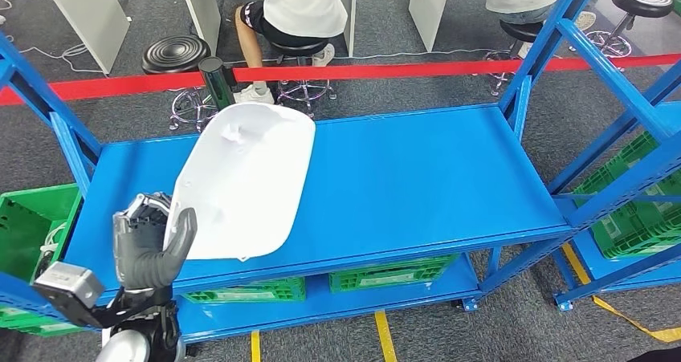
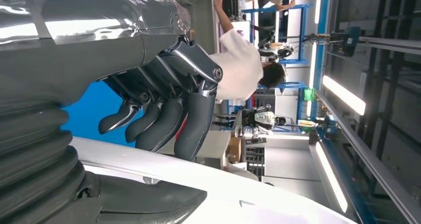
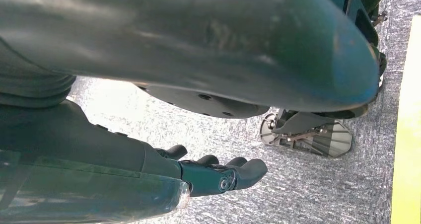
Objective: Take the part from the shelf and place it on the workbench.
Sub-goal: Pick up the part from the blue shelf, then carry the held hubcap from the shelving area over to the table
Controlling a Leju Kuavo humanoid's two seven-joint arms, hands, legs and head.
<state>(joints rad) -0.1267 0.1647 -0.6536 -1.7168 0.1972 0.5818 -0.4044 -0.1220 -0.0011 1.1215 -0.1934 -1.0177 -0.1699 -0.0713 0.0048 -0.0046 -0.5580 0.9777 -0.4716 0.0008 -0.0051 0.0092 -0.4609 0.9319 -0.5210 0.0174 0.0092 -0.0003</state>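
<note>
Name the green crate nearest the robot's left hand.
The green crate at the shelf's left end, just beside the left hand; the other crates sit on the lower shelf or in the right-hand rack.

The head view looks forward and down from high above the blue shelf (image 1: 417, 177), taking in its whole top deck. The left wrist view sits close behind the left hand (image 2: 159, 119), turned sideways at the shelf's edge, sharing the white part (image 1: 245, 181) with the head view. The right wrist view faces grey carpet beside the shelf, close behind the right hand (image 3: 218, 172).
</note>
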